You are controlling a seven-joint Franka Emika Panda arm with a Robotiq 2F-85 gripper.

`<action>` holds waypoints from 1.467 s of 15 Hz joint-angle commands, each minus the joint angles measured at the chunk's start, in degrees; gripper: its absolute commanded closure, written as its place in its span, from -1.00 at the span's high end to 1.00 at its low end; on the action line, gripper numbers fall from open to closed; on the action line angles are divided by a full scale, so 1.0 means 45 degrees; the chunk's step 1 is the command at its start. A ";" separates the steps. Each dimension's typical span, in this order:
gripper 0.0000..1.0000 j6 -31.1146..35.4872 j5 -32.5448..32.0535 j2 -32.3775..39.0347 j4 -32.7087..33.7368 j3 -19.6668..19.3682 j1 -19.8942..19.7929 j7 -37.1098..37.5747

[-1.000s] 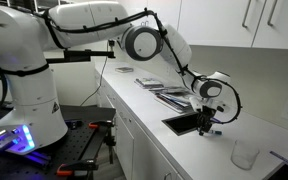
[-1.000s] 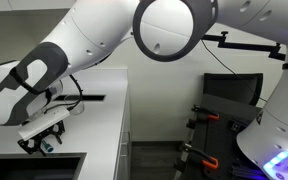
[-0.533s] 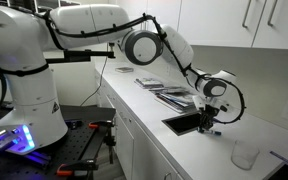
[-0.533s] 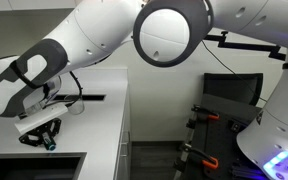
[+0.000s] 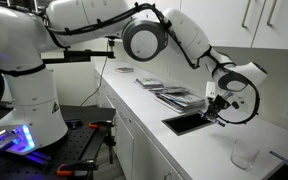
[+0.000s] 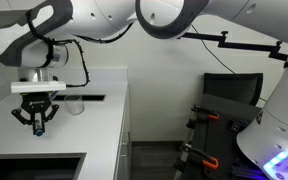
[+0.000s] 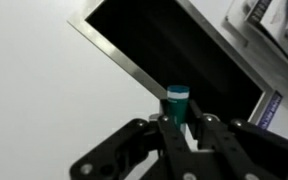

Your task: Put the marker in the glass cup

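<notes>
1. Your claw (image 7: 184, 128) is clamped on the marker (image 7: 176, 102), teal end poking out.
2. You're hovering above the white tabletop (image 7: 44, 90), just beside the black tray (image 7: 184, 45).
3. Glass cup (image 5: 245, 153) stands upright, apart from the claw.

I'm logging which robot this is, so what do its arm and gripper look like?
The arm is glossy white with rounded segments and dark-ringed round joint caps. A black cable runs along it. The gripper is black, built of jointed links.
</notes>
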 commanded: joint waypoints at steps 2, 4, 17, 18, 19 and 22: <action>-0.89 -0.0194 0.1689 -0.0919 -0.1452 0.0881 -0.1088 0.0668; -0.89 -0.0052 0.2226 -0.1179 -0.2007 0.0902 -0.1376 0.1498; -0.89 0.5655 0.9595 -0.4519 -0.8374 0.1241 -0.3010 -0.0137; -0.89 0.6042 1.0477 -0.4768 -0.8790 0.1192 -0.3015 -0.0522; -0.89 0.6216 1.1299 -0.5025 -0.9189 0.1122 -0.3014 -0.0923; -0.89 0.6442 1.3350 -0.5781 -1.0235 0.0709 -0.2872 -0.1887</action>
